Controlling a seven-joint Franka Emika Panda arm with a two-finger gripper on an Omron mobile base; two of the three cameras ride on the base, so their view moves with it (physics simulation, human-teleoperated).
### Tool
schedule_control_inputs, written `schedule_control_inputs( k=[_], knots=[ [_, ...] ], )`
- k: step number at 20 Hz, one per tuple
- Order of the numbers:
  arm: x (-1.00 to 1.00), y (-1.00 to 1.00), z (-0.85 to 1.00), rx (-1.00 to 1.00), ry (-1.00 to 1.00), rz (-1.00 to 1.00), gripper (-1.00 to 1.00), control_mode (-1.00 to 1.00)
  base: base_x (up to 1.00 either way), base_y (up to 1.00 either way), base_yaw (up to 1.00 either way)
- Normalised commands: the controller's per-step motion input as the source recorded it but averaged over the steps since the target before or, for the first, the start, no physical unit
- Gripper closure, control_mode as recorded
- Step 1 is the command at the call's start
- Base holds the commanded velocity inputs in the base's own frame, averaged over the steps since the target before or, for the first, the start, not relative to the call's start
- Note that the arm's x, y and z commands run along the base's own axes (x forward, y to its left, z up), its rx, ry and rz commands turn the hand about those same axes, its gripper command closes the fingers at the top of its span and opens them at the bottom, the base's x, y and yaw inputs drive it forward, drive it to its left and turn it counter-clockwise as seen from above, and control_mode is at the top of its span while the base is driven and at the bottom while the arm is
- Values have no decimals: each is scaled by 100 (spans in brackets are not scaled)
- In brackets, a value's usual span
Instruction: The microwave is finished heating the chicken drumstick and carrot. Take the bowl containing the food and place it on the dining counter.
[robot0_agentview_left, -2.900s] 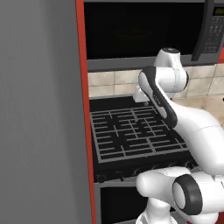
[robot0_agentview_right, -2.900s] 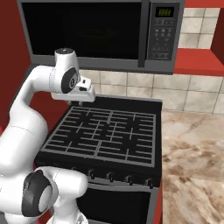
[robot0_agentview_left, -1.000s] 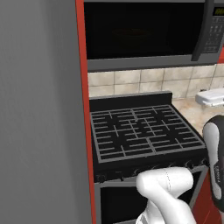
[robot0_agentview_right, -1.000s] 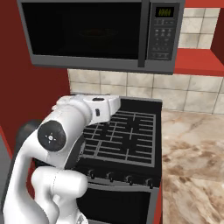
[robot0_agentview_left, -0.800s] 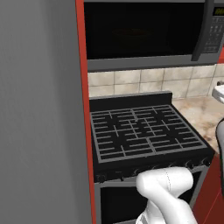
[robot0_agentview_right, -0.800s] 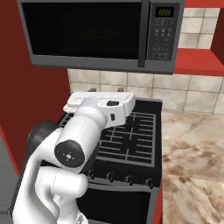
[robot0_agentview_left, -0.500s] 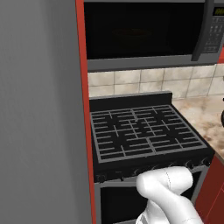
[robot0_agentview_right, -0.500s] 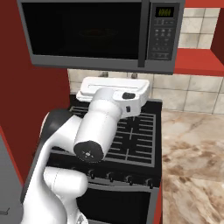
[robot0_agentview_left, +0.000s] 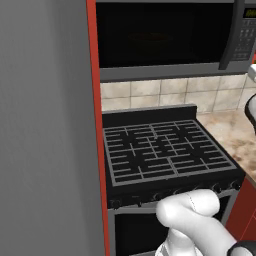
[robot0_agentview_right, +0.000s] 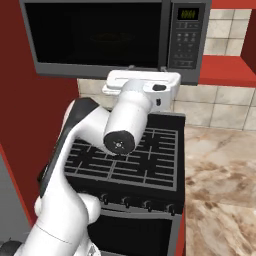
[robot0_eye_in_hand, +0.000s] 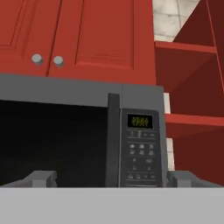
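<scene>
Jaws spread wide and empty just before the microwave (robot0_eye_in_hand: 87, 140), level with its shut door's lower edge

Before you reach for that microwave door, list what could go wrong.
1. The microwave door is shut; the open gripper faces its handle and button panel, so a slightly off approach could press buttons.
2. The arm hangs over the stovetop; swinging the door may hit the hand.

Microwave (robot0_agentview_left: 165, 37) mounted above stove (robot0_agentview_left: 165, 155) — door closed, button panel at right. Tiled backsplash (robot0_agentview_left: 165, 92) between them. Grey panel (robot0_agentview_left: 45, 130) fills left side. Marble desk (robot0_agentview_left: 235, 137) right of stove — white arm segment (robot0_agentview_left: 192, 220) at bottom.
</scene>
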Motion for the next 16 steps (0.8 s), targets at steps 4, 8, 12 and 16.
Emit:
schedule_control_inputs(
  k=[4,8,12,16],
  knots=[
    [93,0,0,0,6,0,-100,-100,0,0,0],
    [90,-5,0,0,6,0,-100,-100,0,0,0],
    [83,-28,4,2,9,0,-100,-100,0,0,0],
    [76,-41,13,6,12,0,-100,-100,0,0,0]
  ],
)
